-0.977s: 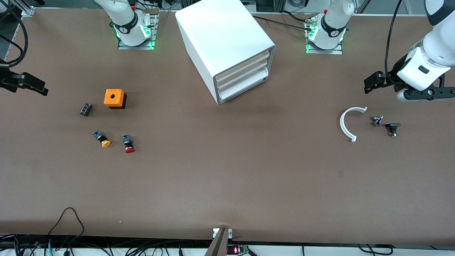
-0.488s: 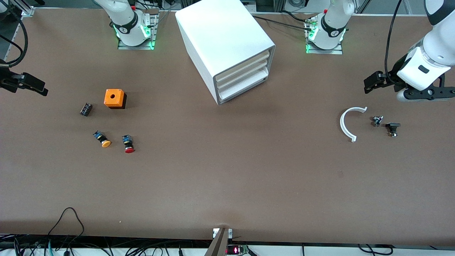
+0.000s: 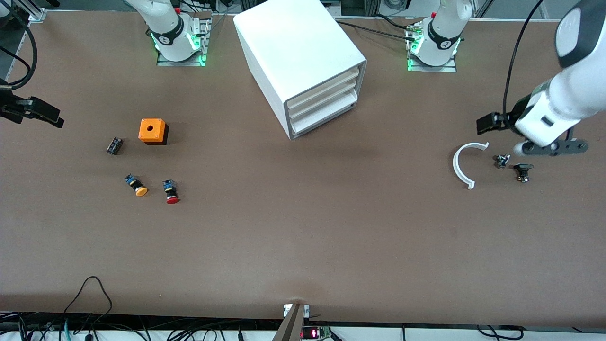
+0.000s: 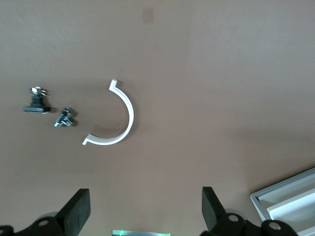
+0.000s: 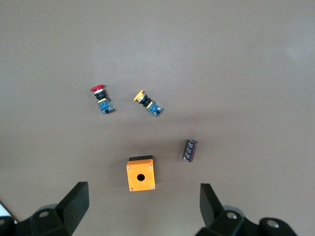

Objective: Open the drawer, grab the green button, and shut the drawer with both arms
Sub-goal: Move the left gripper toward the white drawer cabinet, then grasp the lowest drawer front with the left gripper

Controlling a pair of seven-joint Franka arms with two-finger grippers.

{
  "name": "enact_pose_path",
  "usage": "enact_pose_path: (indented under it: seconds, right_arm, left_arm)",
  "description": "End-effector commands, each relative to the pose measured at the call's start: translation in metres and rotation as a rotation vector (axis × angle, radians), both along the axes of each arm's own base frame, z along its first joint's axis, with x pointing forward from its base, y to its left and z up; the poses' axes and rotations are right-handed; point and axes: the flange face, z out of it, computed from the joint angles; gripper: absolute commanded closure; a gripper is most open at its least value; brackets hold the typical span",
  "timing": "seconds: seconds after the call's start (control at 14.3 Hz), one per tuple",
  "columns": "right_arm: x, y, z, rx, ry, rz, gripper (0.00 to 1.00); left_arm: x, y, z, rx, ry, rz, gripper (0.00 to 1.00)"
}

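Note:
The white cabinet (image 3: 303, 57) stands at the table's middle, near the arms' bases. Its three drawers are shut, and the drawer (image 3: 324, 119) is the lowest. A corner of the cabinet shows in the left wrist view (image 4: 290, 196). The green-capped button is hidden. My left gripper (image 3: 492, 124) is open and empty over the table at the left arm's end, by a white arc piece (image 3: 461, 166); its fingers stand wide apart in the left wrist view (image 4: 143, 211). My right gripper (image 3: 42, 116) is open and empty over the right arm's end of the table, fingers wide in the right wrist view (image 5: 142, 209).
An orange box with a hole (image 3: 152, 131), a dark cylinder (image 3: 114, 145), an orange-capped button (image 3: 136, 185) and a red-capped button (image 3: 171, 191) lie toward the right arm's end. Two small metal parts (image 3: 503, 161) (image 3: 522, 171) lie beside the white arc.
My left arm has swung lower and toward the table's middle, bringing its gripper closer to the white arc. The right arm has not moved. The drawers stay shut.

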Motion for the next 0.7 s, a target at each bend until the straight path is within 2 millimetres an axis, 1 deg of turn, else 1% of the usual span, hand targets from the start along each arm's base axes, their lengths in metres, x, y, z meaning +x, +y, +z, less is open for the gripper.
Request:
enact_pose_path:
  seconds: [0.0, 0.07, 0.14, 0.21, 0.28, 0.35, 0.49, 0.63]
  right_arm:
    - [-0.001, 0.001, 0.001, 0.017, -0.01, 0.007, 0.0]
    - [-0.001, 0.002, 0.001, 0.017, -0.01, 0.009, 0.0]
    - [-0.001, 0.002, 0.0, 0.017, -0.008, 0.009, 0.0]
    - [-0.001, 0.002, -0.001, 0.017, -0.005, 0.01, 0.0]
    - [0.0, 0.01, 0.0, 0.017, -0.007, 0.022, 0.0]
    - [0.001, 0.02, 0.0, 0.016, -0.009, 0.041, 0.0]
    - [0.003, 0.032, 0.003, 0.012, -0.021, 0.063, 0.0]
    - [0.003, 0.03, 0.002, 0.014, -0.018, 0.062, 0.0]
  left_arm:
    - [0.009, -0.02, -0.001, -0.012, 0.046, -0.041, 0.0]
    - [0.009, -0.039, -0.008, -0.028, 0.063, -0.067, 0.0]
    - [0.014, -0.041, -0.035, -0.058, 0.109, -0.061, 0.0]
    - [0.015, -0.049, -0.053, -0.111, 0.144, -0.053, 0.0]
    - [0.014, -0.064, -0.087, -0.197, 0.214, -0.039, 0.0]
    - [0.014, -0.075, -0.114, -0.29, 0.265, -0.016, 0.0]
    - [0.007, -0.089, -0.169, -0.483, 0.313, 0.007, 0.0]
    - [-0.009, -0.102, -0.219, -0.666, 0.32, -0.026, 0.0]
